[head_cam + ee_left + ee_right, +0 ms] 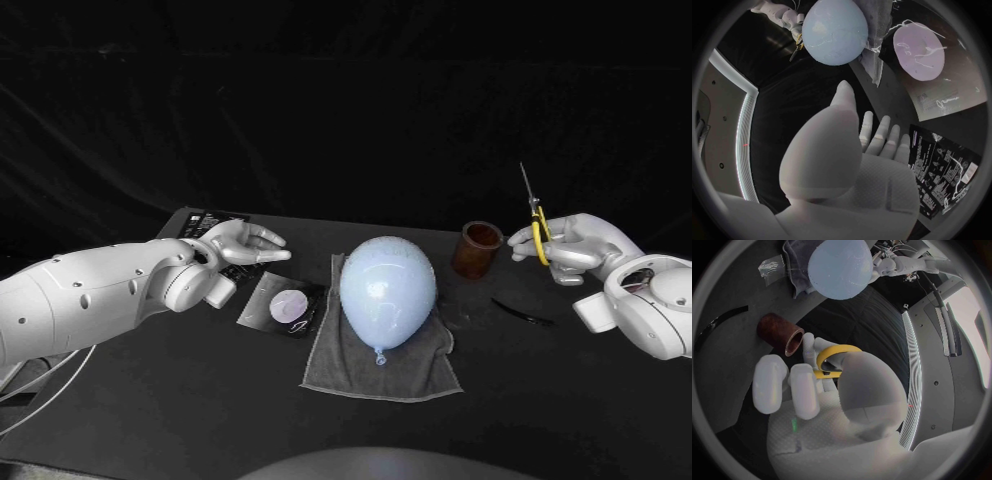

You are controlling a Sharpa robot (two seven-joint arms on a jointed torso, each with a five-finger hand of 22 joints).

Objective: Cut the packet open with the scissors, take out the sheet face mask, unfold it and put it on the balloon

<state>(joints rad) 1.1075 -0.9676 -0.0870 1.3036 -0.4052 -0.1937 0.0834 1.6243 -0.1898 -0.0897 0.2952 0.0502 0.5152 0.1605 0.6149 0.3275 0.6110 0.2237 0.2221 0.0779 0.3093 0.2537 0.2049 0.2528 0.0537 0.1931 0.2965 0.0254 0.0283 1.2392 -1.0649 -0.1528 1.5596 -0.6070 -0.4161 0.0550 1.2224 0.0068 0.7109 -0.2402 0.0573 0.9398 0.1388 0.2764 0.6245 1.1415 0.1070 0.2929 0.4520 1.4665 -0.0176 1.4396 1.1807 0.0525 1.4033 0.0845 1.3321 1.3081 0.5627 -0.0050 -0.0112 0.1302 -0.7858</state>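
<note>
My right robot hand (562, 245) grips the scissors (535, 215) blades-up, my left robot hand (242, 243) hovers spread and empty by the packet (284, 305) — flat on the surface (144, 400) beside the balloon (387, 285), seemingly unopened — so I'd pinch one edge and lift it first.

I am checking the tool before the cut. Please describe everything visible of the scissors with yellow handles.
The yellow-handled scissors have thin, grey, metal-looking blades and yellow, plastic-looking handle loops. The blades look closed together and point up, almost upright. The right hand holds them above the black table by the handles, its fingers round a loop. They stand beside the brown cylindrical cup without touching it.
</note>
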